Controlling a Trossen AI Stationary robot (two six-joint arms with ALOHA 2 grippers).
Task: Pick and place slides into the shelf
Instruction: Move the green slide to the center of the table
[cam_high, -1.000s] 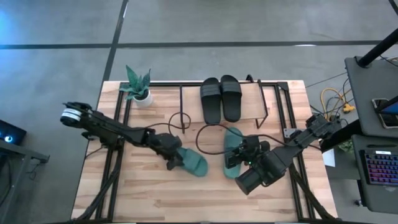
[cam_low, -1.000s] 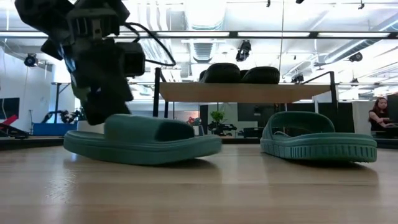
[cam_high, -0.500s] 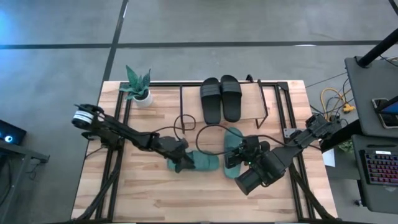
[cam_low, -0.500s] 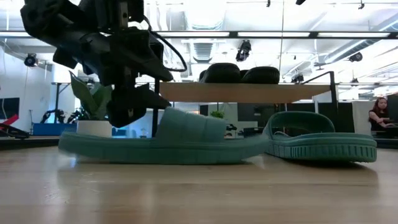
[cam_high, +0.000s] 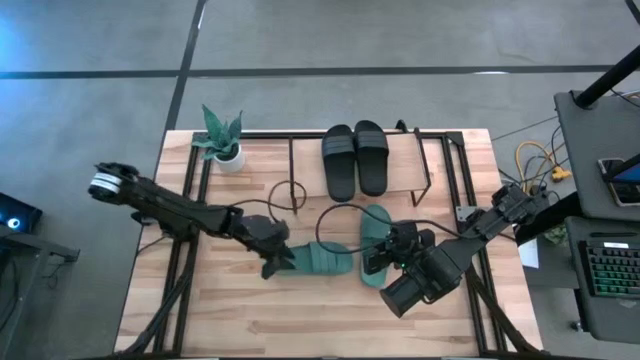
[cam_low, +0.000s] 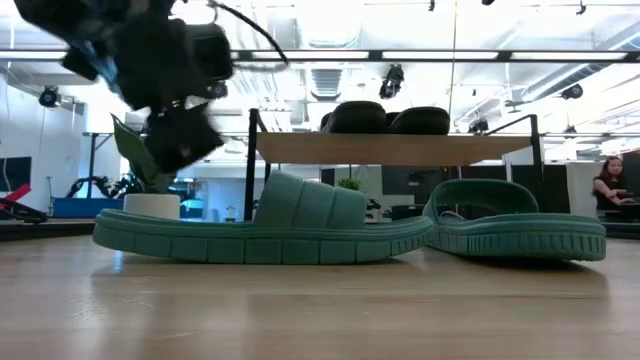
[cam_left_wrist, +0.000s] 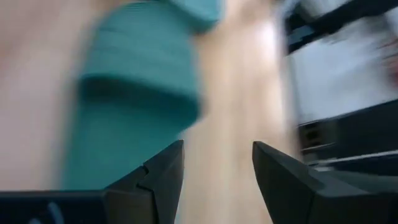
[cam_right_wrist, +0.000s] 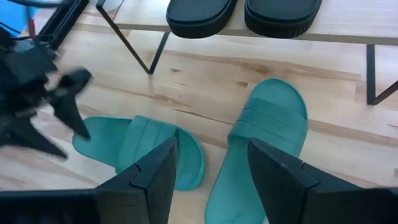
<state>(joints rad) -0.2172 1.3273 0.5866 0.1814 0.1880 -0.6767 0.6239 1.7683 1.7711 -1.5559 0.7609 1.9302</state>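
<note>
Two teal slides lie sole-down on the table. One (cam_high: 325, 260) (cam_low: 270, 225) (cam_right_wrist: 143, 146) lies crosswise; the other (cam_high: 375, 225) (cam_low: 510, 225) (cam_right_wrist: 267, 124) is right beside it on the right. Two black slides (cam_high: 355, 158) (cam_low: 390, 118) stand on the top board of the shelf (cam_high: 400, 165) (cam_low: 390, 148). My left gripper (cam_high: 278, 262) (cam_low: 185, 140) (cam_left_wrist: 217, 155) is open, raised just off the crosswise slide's left end, touching nothing. My right gripper (cam_high: 385, 255) (cam_right_wrist: 211, 149) hangs open above the two teal slides.
A potted plant (cam_high: 222, 140) stands at the table's far left corner. Black cables loop in the air from my arms. Bare tabletop lies along the near edge (cam_high: 300, 320). A person (cam_low: 610, 180) sits in the room beyond.
My left gripper has swung the near teal slide from a slanting lie to a crosswise one and slid it right, against the other teal slide. It has then drawn back toward the table's left edge and risen clear of the slide, still open.
</note>
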